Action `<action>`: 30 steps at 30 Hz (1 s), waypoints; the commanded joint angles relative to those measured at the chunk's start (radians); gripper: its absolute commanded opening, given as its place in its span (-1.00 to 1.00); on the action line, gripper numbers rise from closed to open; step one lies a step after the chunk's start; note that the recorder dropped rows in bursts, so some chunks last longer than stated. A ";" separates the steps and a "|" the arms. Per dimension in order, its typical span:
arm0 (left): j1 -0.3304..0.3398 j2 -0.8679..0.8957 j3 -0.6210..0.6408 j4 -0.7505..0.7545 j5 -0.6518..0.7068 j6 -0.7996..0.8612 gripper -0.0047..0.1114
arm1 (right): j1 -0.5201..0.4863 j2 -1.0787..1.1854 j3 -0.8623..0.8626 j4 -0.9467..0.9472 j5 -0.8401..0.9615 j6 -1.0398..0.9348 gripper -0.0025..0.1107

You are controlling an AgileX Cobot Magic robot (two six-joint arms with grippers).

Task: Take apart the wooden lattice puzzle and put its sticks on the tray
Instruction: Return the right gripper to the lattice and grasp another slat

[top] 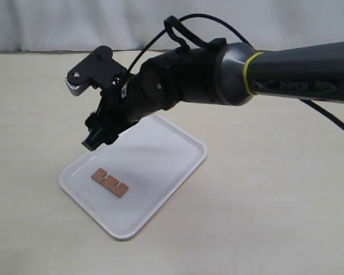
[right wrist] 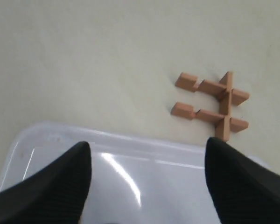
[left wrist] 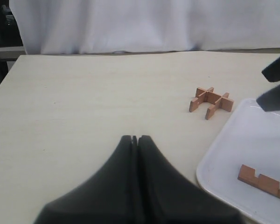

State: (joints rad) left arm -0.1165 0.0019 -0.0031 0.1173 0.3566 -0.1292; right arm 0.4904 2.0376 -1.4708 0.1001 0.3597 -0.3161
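The right fingers hang spread wide and empty over the white tray, where one notched stick lies flat. The partly dismantled lattice puzzle sits on the tabletop just beside the tray. The left fingers are pressed together, holding nothing.

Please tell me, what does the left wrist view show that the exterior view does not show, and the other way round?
Only the left wrist view: the small reddish-brown wooden lattice puzzle, standing on the pale table beside the large white plastic tray, and the black left claw, shut. Only the exterior view: the long dark right arm and the tray's full outline. Both: the tray, one notched reddish-brown wooden stick lying on it, and the open right claw over the tray.
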 commanded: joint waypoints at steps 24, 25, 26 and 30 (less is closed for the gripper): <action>0.000 -0.002 0.003 0.003 -0.010 -0.003 -0.92 | -0.107 0.392 -0.492 -0.135 0.216 0.214 0.00; 0.000 -0.002 0.003 0.003 -0.010 -0.003 -0.92 | -0.107 0.394 -0.492 -0.135 0.214 0.220 -0.08; 0.000 -0.002 0.003 0.003 -0.010 -0.003 -0.92 | -0.107 0.397 -0.492 -0.135 0.214 0.220 -0.15; 0.000 -0.002 0.003 0.003 -0.010 -0.003 -0.92 | -0.107 0.411 -0.492 -0.140 0.211 0.223 -0.25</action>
State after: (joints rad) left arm -0.1165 0.0019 -0.0031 0.1173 0.3566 -0.1292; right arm 0.3888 2.4378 -1.9558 -0.0260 0.5821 -0.0976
